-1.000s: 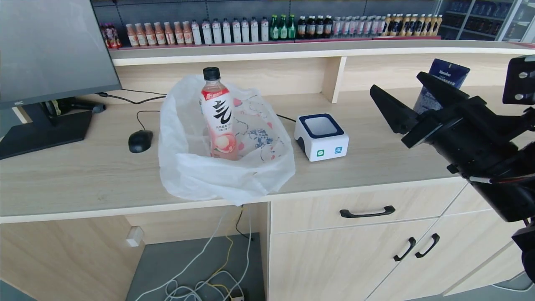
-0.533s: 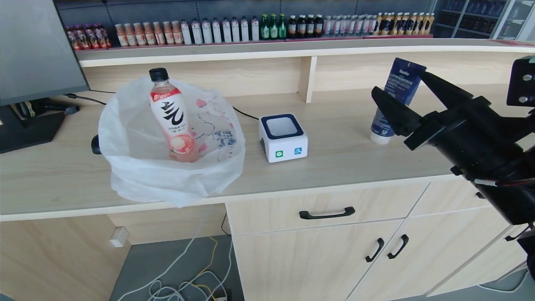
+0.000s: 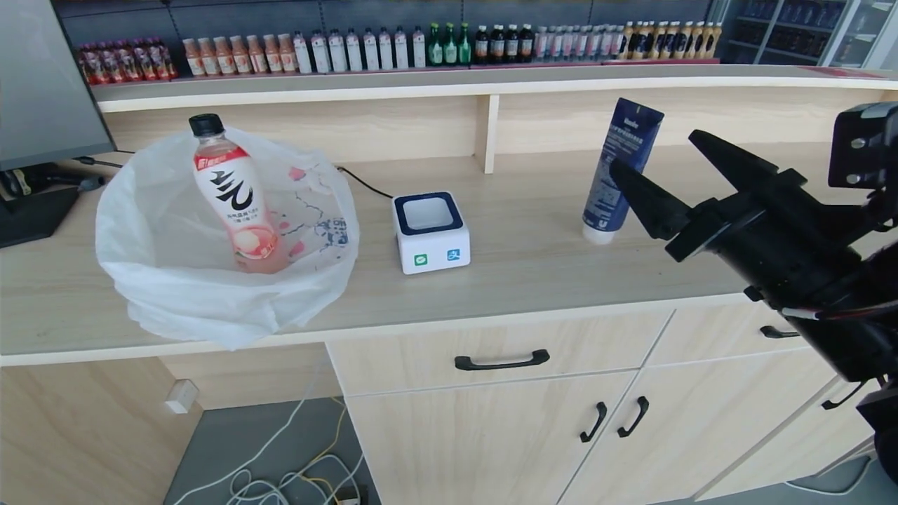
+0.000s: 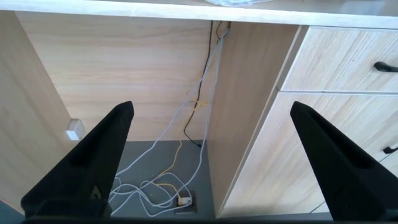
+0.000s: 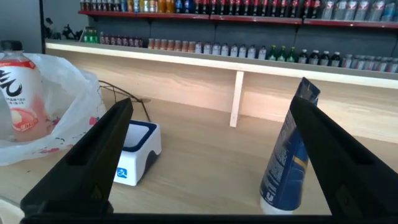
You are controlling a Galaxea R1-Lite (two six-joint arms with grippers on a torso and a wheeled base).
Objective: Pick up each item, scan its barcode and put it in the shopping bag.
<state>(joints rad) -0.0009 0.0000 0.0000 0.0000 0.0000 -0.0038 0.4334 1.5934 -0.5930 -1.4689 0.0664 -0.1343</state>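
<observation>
The white shopping bag (image 3: 210,294) sits at the counter's (image 3: 533,273) left end, its plastic sagging over the front edge. A pink drink bottle (image 3: 235,203) stands tilted inside, its base hidden by the bag's folds. The barcode scanner (image 3: 430,231) rests mid-counter, just beside the bag. A blue tube (image 3: 621,168) stands cap-down toward the right, well back from the front edge; its lower side is partly covered by one finger of the right gripper (image 3: 654,149), which hangs spread wide and empty before it. The left gripper (image 4: 211,106), also spread and empty, hangs just off the counter's front edge, facing floor cables (image 4: 168,186). A monitor (image 3: 42,77) is cut off at the left.
</observation>
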